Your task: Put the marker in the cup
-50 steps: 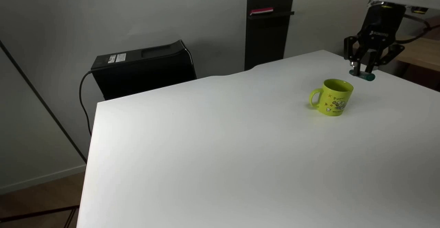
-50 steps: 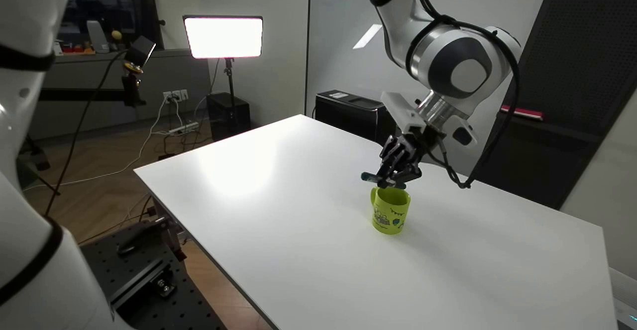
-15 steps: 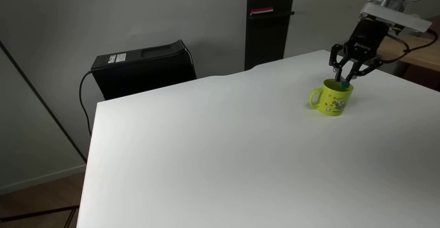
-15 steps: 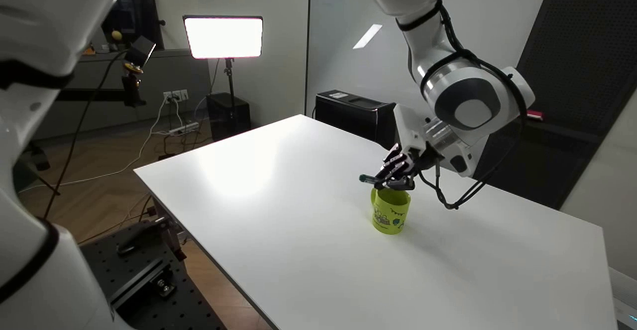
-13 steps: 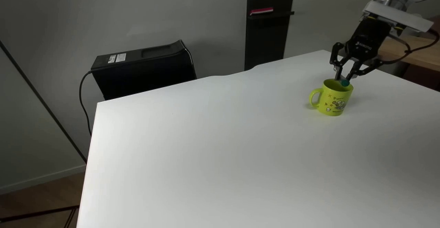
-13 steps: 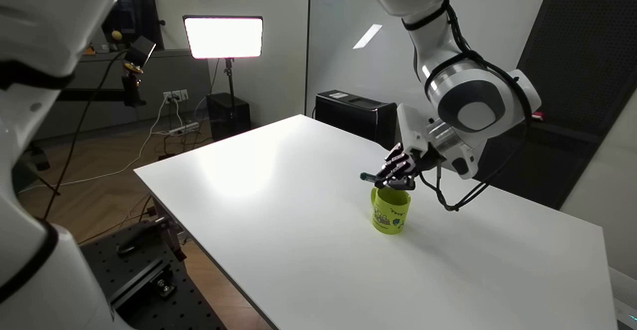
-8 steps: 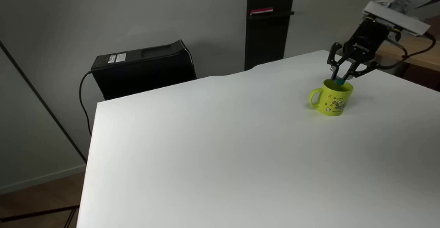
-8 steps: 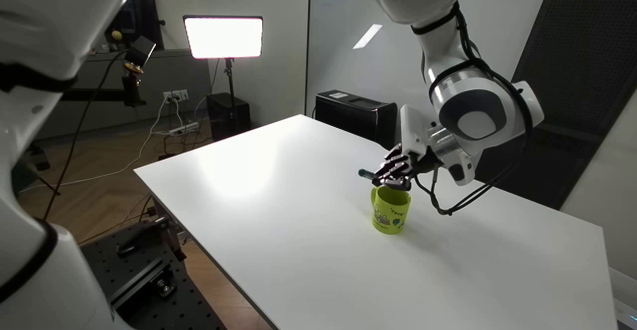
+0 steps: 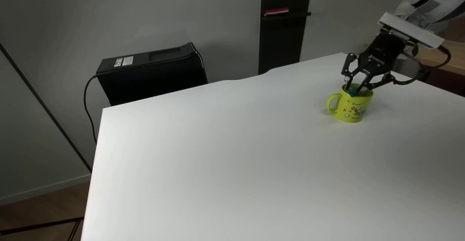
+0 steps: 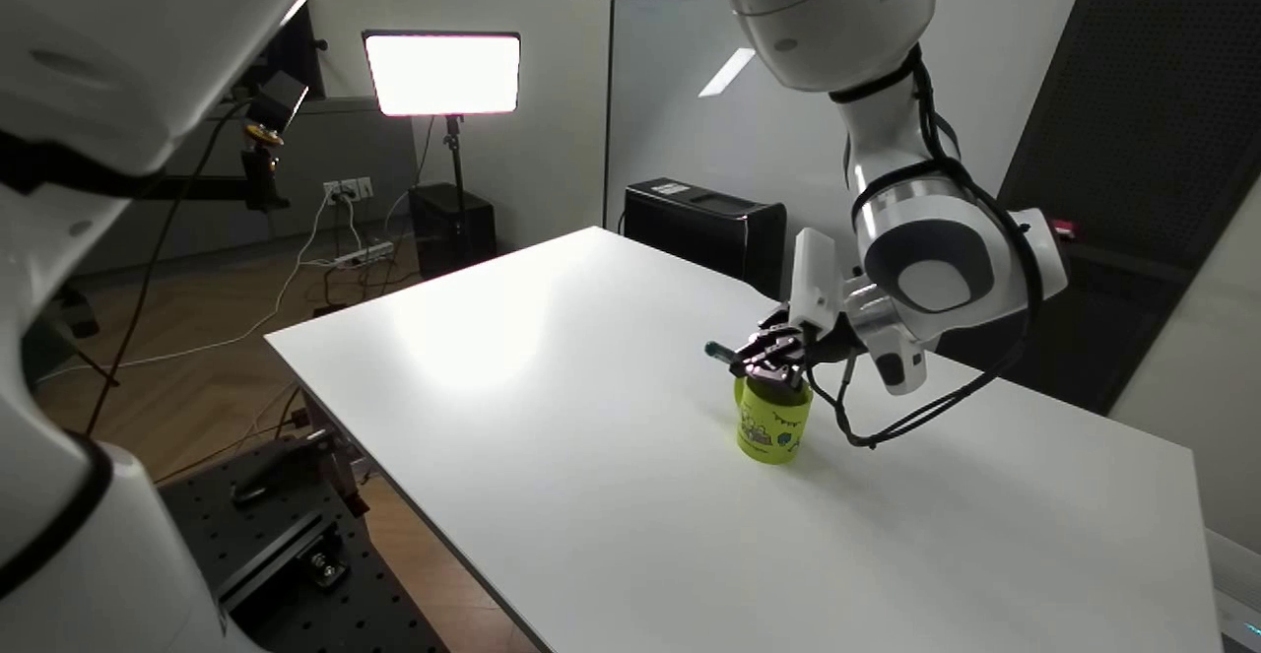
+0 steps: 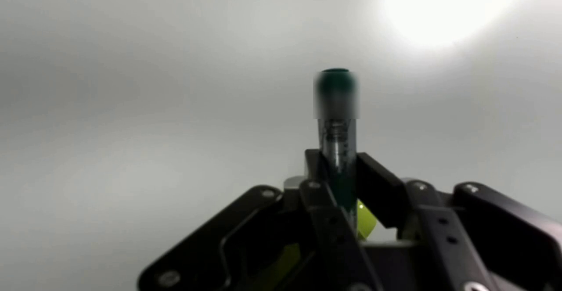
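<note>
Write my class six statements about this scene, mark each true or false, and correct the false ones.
1. The gripper holds the marker. True.
2. The cup stands upright on the table. True.
3. The cup is blue. False: it is yellow-green.
4. The gripper is far away from the cup. False: it is right at the top of the cup in both exterior views.
5. The handle of the cup shows in both exterior views. True.
6. The marker's end in the wrist view is red. False: it is dark green.
</note>
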`<state>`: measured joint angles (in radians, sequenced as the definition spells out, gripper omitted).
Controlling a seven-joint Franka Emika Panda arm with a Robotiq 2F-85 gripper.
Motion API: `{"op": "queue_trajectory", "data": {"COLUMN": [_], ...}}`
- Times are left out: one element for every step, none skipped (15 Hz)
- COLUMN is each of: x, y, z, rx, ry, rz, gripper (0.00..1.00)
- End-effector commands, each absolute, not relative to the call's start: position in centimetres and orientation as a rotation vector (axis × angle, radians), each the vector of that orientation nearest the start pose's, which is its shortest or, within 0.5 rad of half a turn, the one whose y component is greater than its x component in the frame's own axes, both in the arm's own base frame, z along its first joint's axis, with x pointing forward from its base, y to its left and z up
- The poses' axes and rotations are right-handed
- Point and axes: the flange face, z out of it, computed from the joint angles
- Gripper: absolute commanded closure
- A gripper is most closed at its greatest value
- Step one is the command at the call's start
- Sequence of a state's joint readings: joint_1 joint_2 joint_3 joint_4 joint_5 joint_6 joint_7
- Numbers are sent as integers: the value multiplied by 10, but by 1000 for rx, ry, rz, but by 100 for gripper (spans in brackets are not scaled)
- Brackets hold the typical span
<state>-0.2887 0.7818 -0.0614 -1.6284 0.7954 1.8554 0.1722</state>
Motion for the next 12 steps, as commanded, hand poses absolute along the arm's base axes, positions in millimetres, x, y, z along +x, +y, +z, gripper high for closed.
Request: {"op": "queue_trajectory", "data": {"x": [624,624,624,623,623,622,621,620,620,619,619,619], "y": [-175,-177,-180,-182,-184,-186,-189,-190,-193,-194,-195,-196], "z": [146,146,146,146,146,146,146,146,146,146,146,147], "rx": [-2071,-2065,-2059,-2052,-2044,-2035,-2030,-2027,-2027,-2026,-2025,-2025], "ry": [1131,1134,1137,1140,1143,1145,1147,1150,1150,1150,1151,1148], "rz": [582,581,580,578,579,580,579,578,577,577,581,585], "gripper": [94,94,94,94,94,94,94,94,94,51,50,46]}}
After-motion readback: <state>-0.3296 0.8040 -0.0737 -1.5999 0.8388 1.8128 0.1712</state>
